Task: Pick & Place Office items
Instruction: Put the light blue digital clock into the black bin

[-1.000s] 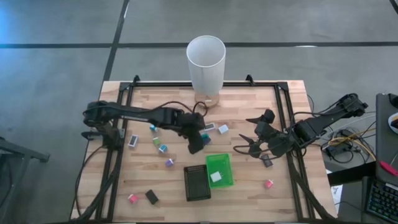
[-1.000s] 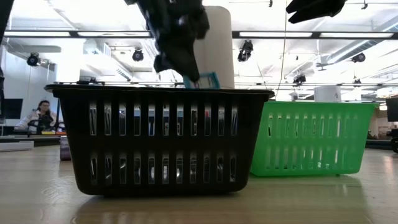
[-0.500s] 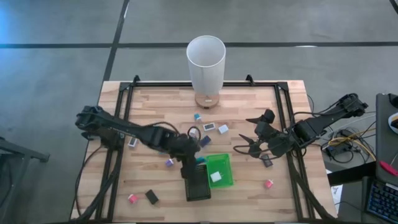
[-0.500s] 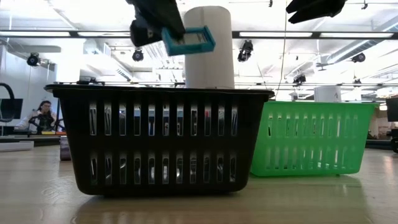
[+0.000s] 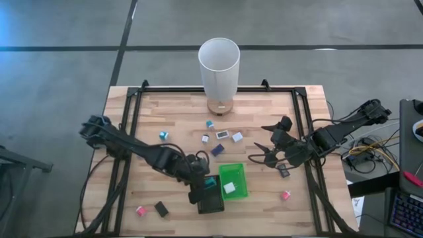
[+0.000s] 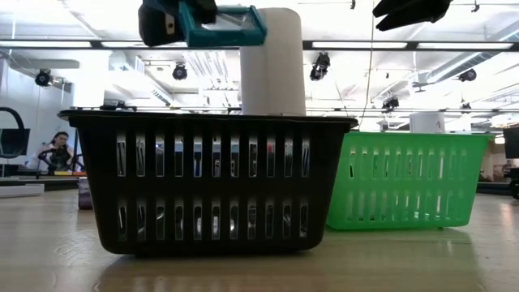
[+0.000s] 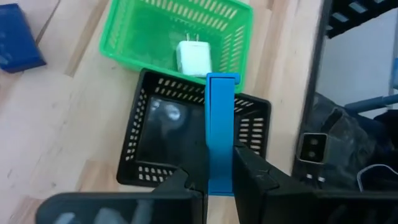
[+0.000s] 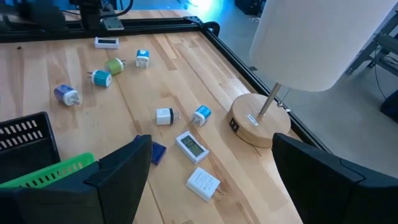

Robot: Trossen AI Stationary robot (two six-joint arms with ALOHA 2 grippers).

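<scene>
Presently, a flat blue item (image 7: 219, 134) is held on edge between the closed fingers of the left gripper (image 7: 217, 180), directly above the black tray (image 7: 249, 127); in the low view the same teal-blue framed item (image 6: 227, 26) is seen clear above the tray's rim, not touching it. The left gripper (image 5: 206, 187) is located over the black tray (image 5: 213, 201) near the front middle of the table (image 5: 264, 112).

A white block (image 7: 194, 57) is noted inside the green tray (image 7: 134, 31), which stands touching the black tray on its right. The interior of the black tray is seen in the left wrist view, and nothing lies in it.

Further items are scattered on the table: a dark blue flat item (image 5: 217, 149) just behind the green tray (image 5: 239, 173), a small cluster of white and blue blocks (image 5: 225, 135) near the wooden base of the tall white cylinder (image 5: 219, 66), a teal block (image 5: 163, 135) to the left, a pink block (image 5: 141, 211) and a black block (image 5: 161, 209) at the front left, and a pink block (image 5: 285, 195) at the front right.

The right gripper (image 5: 259, 153) is held above the table's right side, well apart from the trays, with its fingers (image 8: 118, 174) spread open and nothing between them. A dark item (image 5: 283, 171) lies just beside that arm.
</scene>
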